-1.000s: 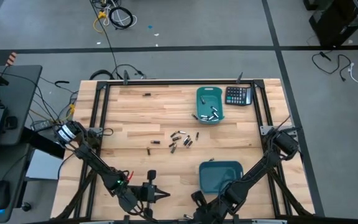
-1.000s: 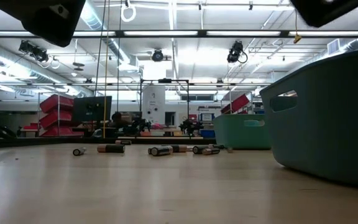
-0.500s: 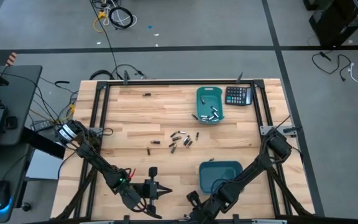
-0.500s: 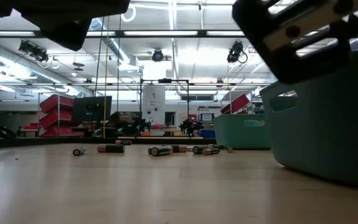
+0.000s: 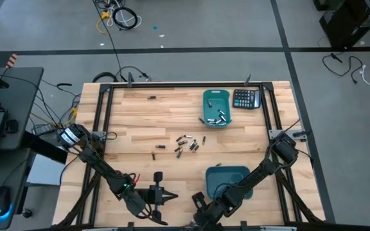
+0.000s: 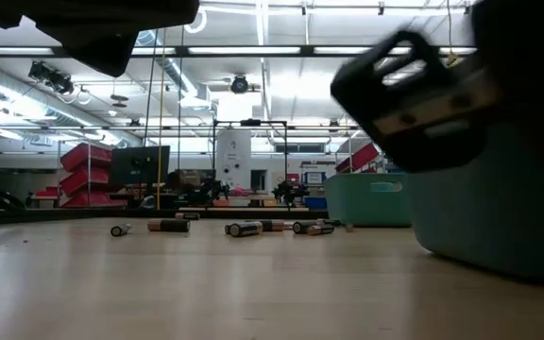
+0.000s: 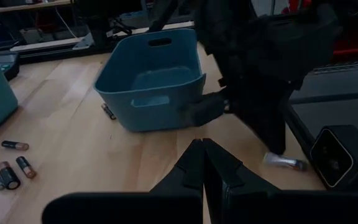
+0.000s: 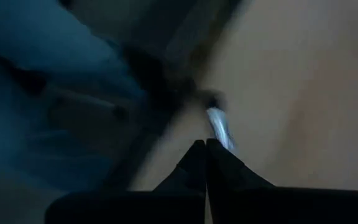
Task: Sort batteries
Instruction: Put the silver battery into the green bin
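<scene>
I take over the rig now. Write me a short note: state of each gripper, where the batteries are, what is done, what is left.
Left gripper: shut, empty, near the table's front edge.
Right gripper: shut, empty, low beside the near bin.
Batteries: several in the far bin beside the calculator; a loose cluster mid-table; one stray near the far edge; one silvery cell by the right arm.
Done: some cells binned.
Left: the loose ones; the near bin looks empty.

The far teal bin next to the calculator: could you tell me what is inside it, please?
The far teal bin holds several small batteries, clustered toward its nearer end. The walls may hide more, and an exact count cannot be made.
</scene>
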